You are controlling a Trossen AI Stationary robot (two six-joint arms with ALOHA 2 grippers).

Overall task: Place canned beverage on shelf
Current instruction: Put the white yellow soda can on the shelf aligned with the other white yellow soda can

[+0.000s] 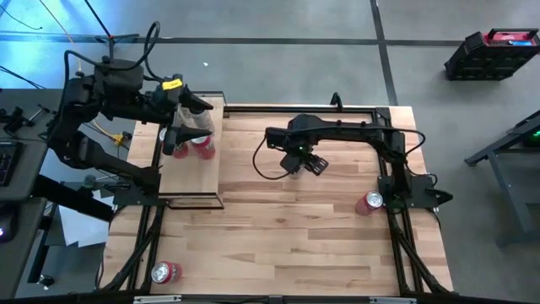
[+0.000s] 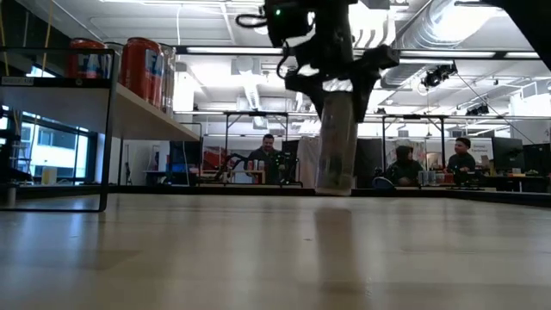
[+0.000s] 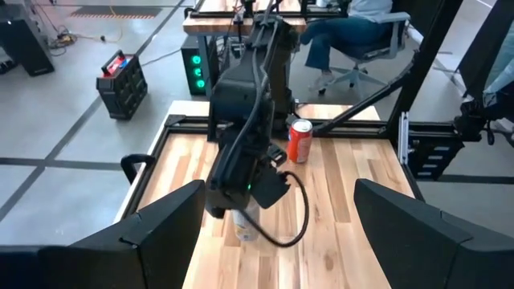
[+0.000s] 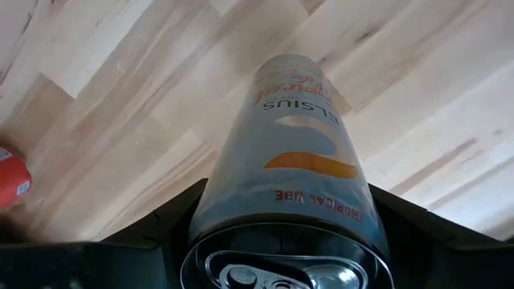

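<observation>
Hiding under right gripper (image 1: 305, 164): can (image 4: 293, 152)

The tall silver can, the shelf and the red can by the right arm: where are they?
Tall silver can (image 4: 293, 152): right wrist view, its printed side.
Shelf (image 1: 192, 176): high view, bare wood board.
Red can (image 1: 372, 201): high view, its top.

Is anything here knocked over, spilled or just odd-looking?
Nothing stands out. The red cans on the shelf stand upright, and so do the two loose cans on the table. The right gripper holds a tall pale can upright, with no spill visible.
</observation>
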